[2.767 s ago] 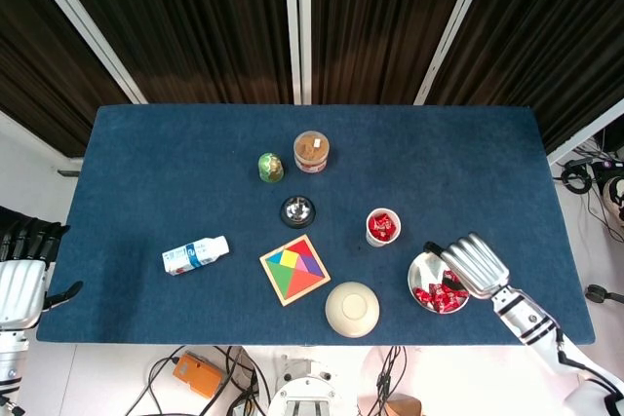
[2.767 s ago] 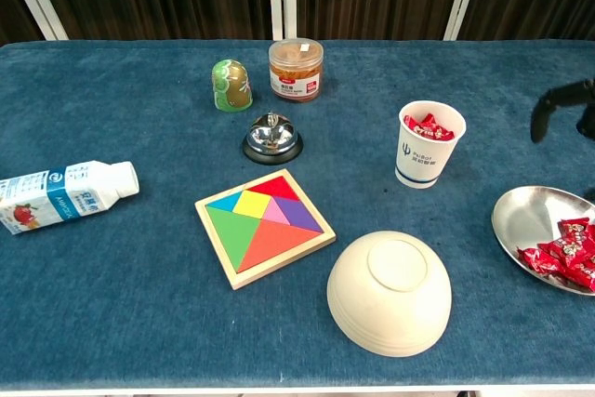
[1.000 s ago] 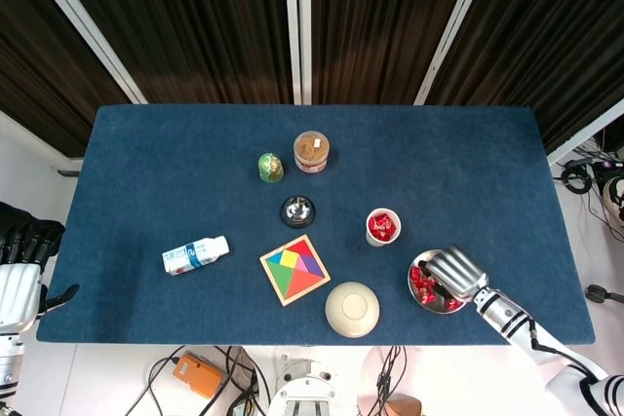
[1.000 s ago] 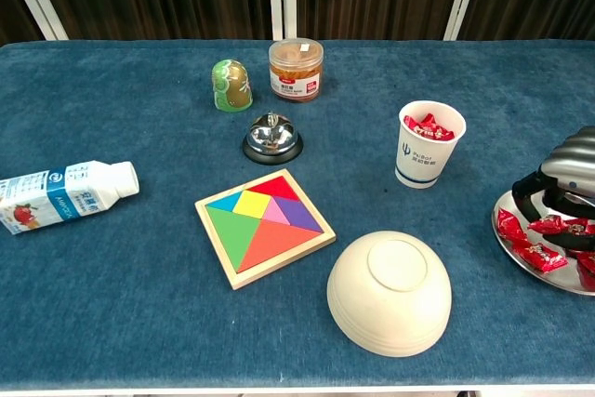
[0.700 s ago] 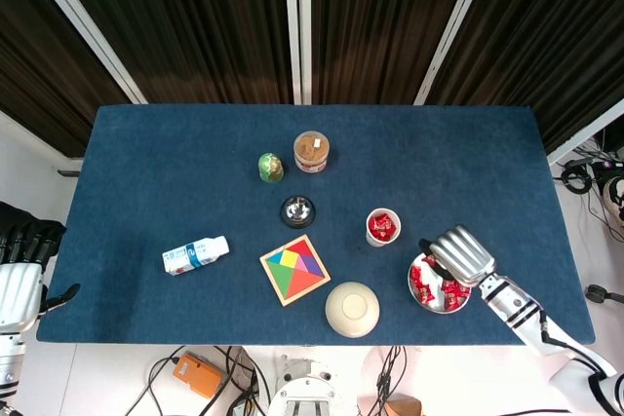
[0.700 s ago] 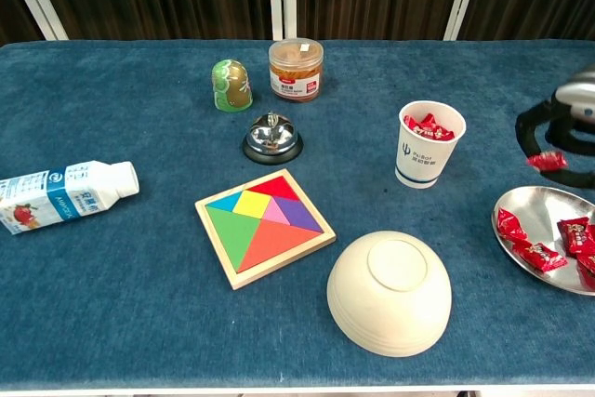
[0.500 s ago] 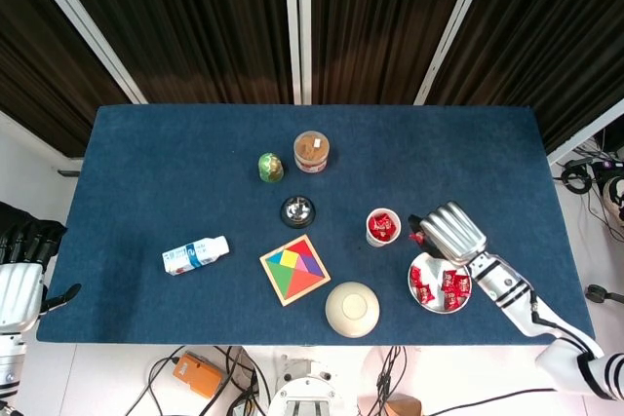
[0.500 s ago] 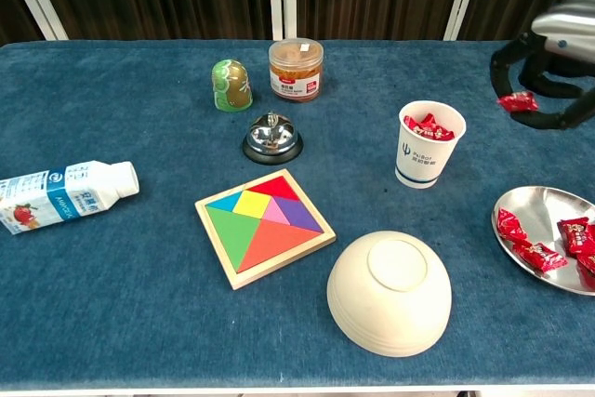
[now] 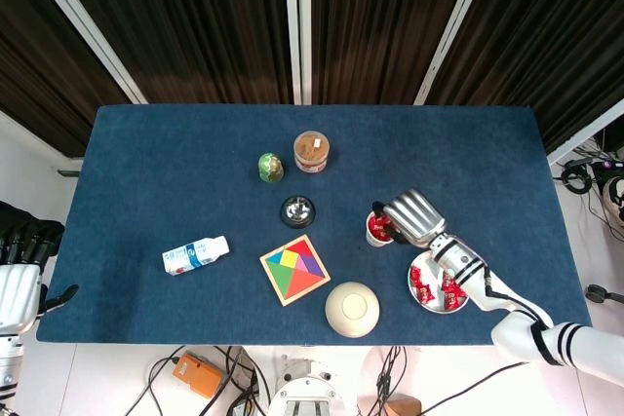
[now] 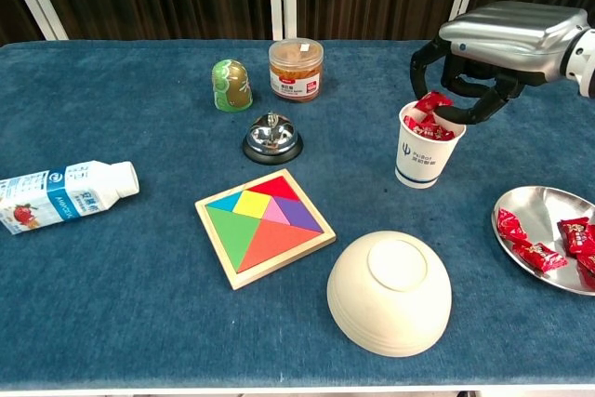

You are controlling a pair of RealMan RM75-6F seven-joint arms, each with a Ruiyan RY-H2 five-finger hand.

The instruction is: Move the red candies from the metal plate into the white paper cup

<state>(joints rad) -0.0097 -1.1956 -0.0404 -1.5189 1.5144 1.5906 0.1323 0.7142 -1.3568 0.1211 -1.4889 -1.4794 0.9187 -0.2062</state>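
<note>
The white paper cup [image 10: 426, 152] stands right of centre with red candies in it, also seen in the head view [image 9: 378, 232]. My right hand [image 10: 502, 40] [image 9: 414, 216] hovers over the cup's mouth and pinches a red candy [image 10: 429, 102] just above the rim. The metal plate [image 10: 522, 209] [image 9: 435, 303] lies at the right front with several red candies [image 10: 539, 256] on it. My left hand [image 9: 21, 278] hangs off the table's left edge, holding nothing, with its thumb held apart from the fingers.
An upturned cream bowl [image 10: 390, 290] sits in front of the cup. A tangram puzzle [image 10: 265, 226], a call bell [image 10: 271, 137], a green doll [image 10: 231, 86], a snack jar [image 10: 295, 69] and a milk bottle [image 10: 65, 192] lie to the left.
My right hand dipped into the plate, took a red candy, rose and carried it left and away from me. It now stands over the cup. The left hand stayed put.
</note>
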